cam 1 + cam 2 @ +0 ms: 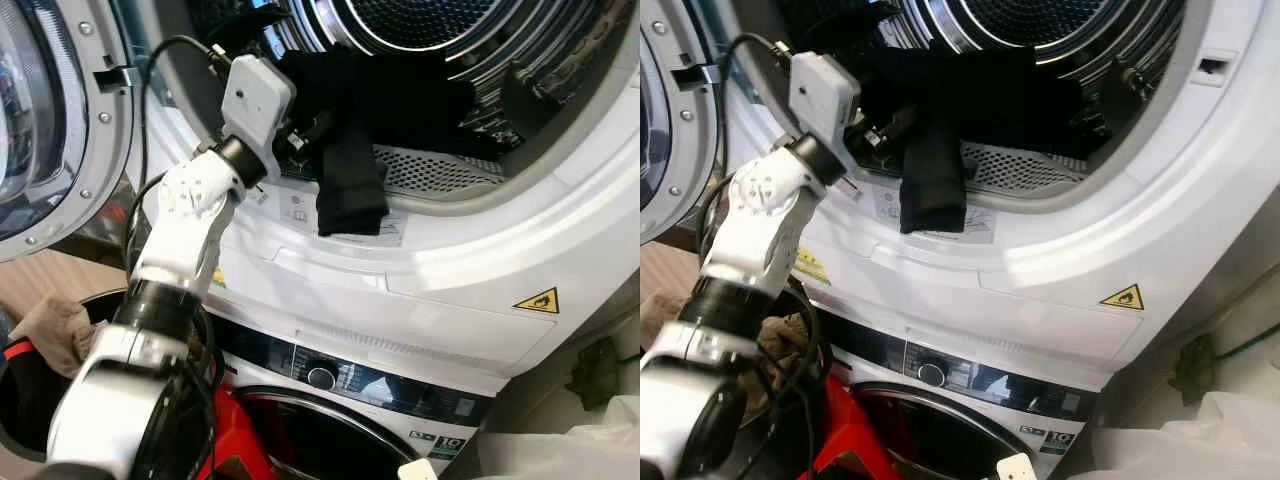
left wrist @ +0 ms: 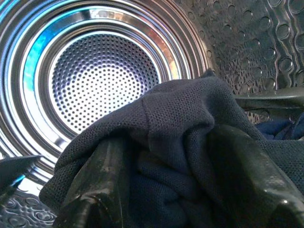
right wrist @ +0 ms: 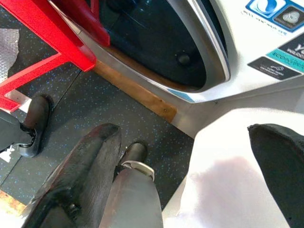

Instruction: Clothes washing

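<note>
The upper machine's drum (image 1: pixel 420 20) stands open, and a dark navy garment (image 1: pixel 350 170) lies in its mouth, one end hanging over the front lip. My left gripper (image 1: pixel 305 135) reaches into that opening. In the left wrist view the left gripper (image 2: pixel 166 147) is shut on a bunched fold of the dark mesh garment (image 2: pixel 175 104), with the perforated drum back (image 2: pixel 104 80) behind. My right gripper (image 3: pixel 183 130) hangs low over the dark floor, open, with nothing between its fingers.
The round door (image 1: pixel 50 120) is swung open at the left. Below sits a second machine with a control knob (image 1: pixel 321 377) and a glass door (image 3: pixel 152 42). A red frame (image 3: pixel 57 38) stands before it. A basket with beige cloth (image 1: pixel 50 330) is at lower left, white cloth (image 1: pixel 590 440) at lower right.
</note>
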